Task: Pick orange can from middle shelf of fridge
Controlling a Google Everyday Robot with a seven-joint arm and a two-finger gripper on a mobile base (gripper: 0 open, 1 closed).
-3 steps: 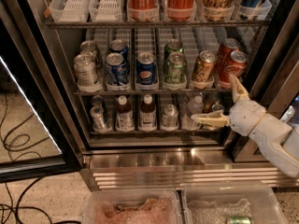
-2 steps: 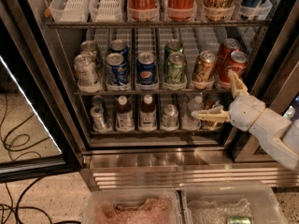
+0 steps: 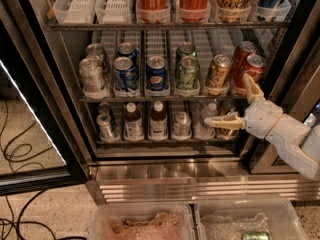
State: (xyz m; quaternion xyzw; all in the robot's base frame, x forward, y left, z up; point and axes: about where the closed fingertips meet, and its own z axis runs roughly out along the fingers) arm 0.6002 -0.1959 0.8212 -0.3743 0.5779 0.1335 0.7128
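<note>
**Gripper (image 3: 227,100) spread wide at right end of middle shelf (image 3: 150,99)**

The orange can (image 3: 217,74) is seen upright on the middle shelf of the fridge (image 3: 175,184), between a green can (image 3: 188,74) and red cans (image 3: 252,68). The fingers (image 3: 225,121) are released, nothing grasped, just below and right of it.

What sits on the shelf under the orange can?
Under the orange can, the bottom shelf holds a clear bottle and a brown container. The open hand, reaching in below the red cans, covers part of the container.
</note>
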